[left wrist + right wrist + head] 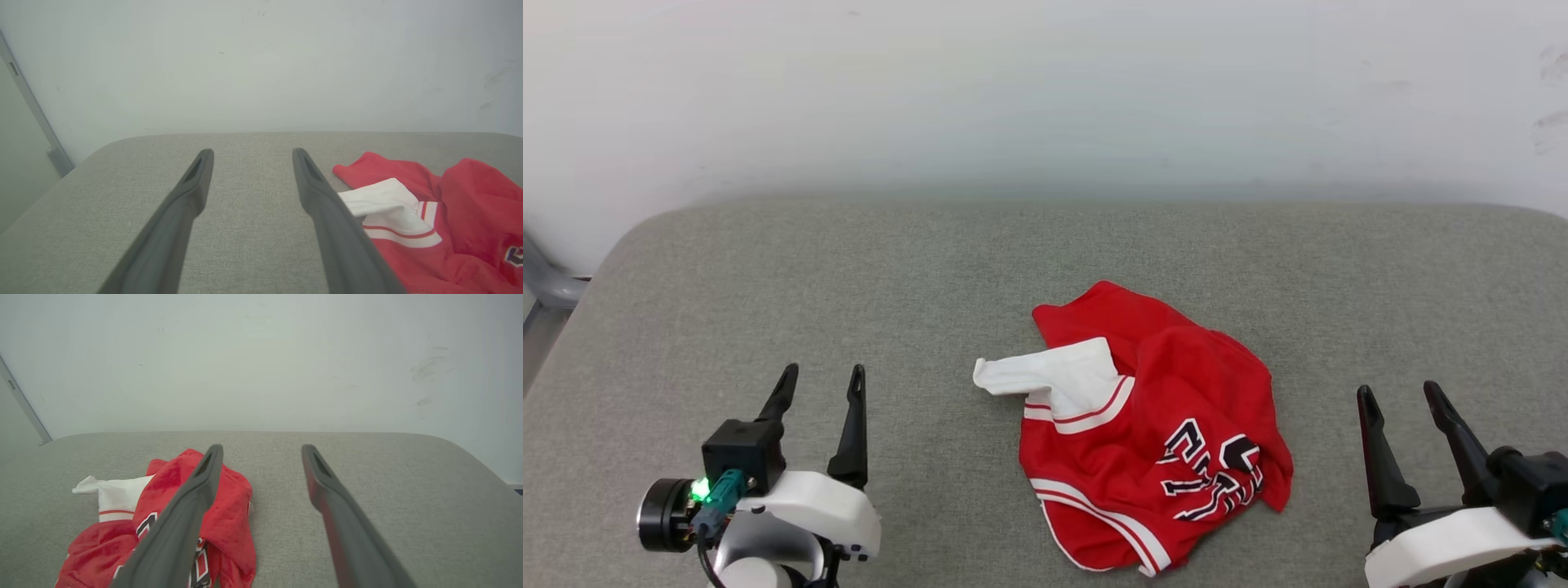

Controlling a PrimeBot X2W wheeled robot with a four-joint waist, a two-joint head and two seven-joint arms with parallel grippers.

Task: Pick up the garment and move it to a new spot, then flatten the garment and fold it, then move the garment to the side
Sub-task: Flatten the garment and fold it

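The garment (pixel 1168 416) is a crumpled red jersey with a white panel, striped trim and black block letters. It lies in a heap on the grey cushioned surface (pixel 931 269), slightly right of centre. My left gripper (pixel 821 382) stands open at the lower left, well apart from the cloth, nothing between its fingers. At the lower right my right gripper (pixel 1401 396) is open too, a short gap from the jersey's right edge. In the left wrist view the garment (pixel 429 212) lies to the right of my open gripper (pixel 251 153). In the right wrist view the garment (pixel 163 510) lies left of my open gripper (pixel 261 449), partly behind one finger.
A pale wall (pixel 1045 90) rises behind the far edge of the cushion. A grey metal frame piece (pixel 543 286) shows past the rounded left corner. Bare cushion spreads left, right and beyond the jersey.
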